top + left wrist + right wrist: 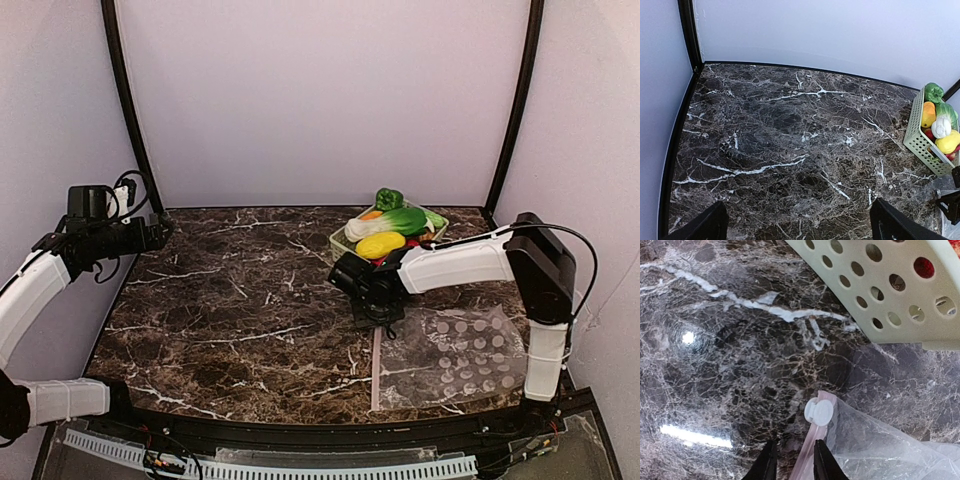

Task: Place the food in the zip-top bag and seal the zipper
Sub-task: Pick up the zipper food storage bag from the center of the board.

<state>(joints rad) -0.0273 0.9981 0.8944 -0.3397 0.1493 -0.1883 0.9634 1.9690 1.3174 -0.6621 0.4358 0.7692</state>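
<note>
Right wrist view: zipper pink strip runs between right tool fingertips, which stand narrowly apart; you cannot tell whether they pinch it. White slider sits just beyond. Zip-top bag lies flat at worktop near-right corner. Food heaped in basket toward far-right corner. Left tool spread wide, by far-left corner.

Right hand low at bag corner; food in basket
</note>
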